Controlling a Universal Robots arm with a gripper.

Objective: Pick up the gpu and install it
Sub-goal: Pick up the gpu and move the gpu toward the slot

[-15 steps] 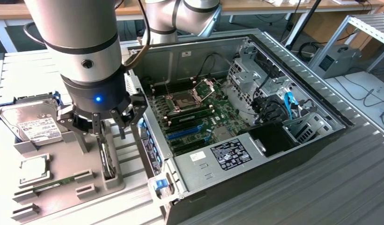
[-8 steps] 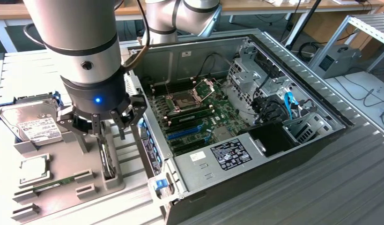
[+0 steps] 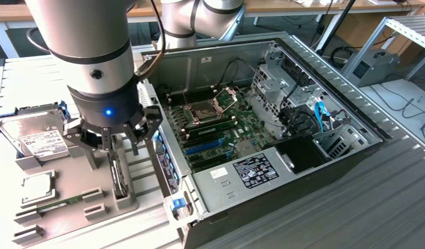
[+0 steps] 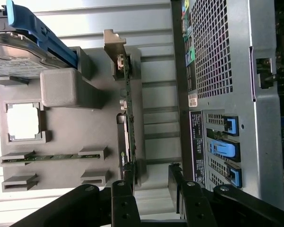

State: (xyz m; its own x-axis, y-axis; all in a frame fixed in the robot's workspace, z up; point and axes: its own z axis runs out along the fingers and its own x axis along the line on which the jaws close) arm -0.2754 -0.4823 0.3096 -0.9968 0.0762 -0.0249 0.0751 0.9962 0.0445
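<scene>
Item: one gpu (image 3: 117,175) (image 4: 128,111), standing on its long edge in a slot of the grey fixture tray (image 3: 74,174) (image 4: 87,130), metal bracket at one end, just beside the rear wall of the case

- One gripper (image 3: 123,149) (image 4: 151,187): jaws part open, holding nothing, poised straight above the gpu; in the wrist view the card's end sits close to one finger (image 4: 124,191)
- One hard drive (image 3: 34,136) (image 4: 19,47), one processor chip (image 3: 36,185) (image 4: 22,120) and one RAM stick (image 3: 60,202) (image 4: 52,157), all on the same tray
- One computer case (image 3: 198,62) (image 4: 222,56), side panel off, lying flat; one motherboard (image 3: 220,129) inside
- Three blue latches (image 4: 222,149) on the case rear

Surface: slatted aluminium table (image 3: 385,207). Room: workshop desks and loose cables behind

Clearance: gap between tray and case is narrow; bare table at the exterior view's right
</scene>
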